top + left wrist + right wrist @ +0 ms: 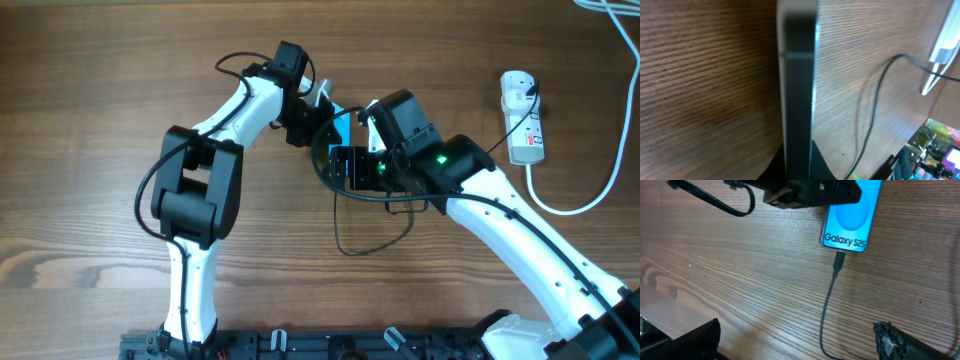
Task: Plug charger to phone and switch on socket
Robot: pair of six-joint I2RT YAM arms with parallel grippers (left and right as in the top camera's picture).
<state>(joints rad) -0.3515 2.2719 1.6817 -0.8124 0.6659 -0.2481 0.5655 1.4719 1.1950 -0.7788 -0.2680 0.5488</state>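
Observation:
The phone has a cyan screen and lies between both arms. In the right wrist view, the phone shows "Galaxy S25". The charger's connector sits at its lower edge and looks inserted. My left gripper is shut on the phone's front and back. The left wrist view shows the phone edge-on between the fingers. My right gripper is open and empty, just behind the connector, with the charger cable running below its fingers. The cable loops on the table. The socket lies at the far right.
A thicker white cable curves from the socket towards the right edge. The left gripper's black body covers the phone's upper part in the right wrist view. Bare wooden table lies to the left and front.

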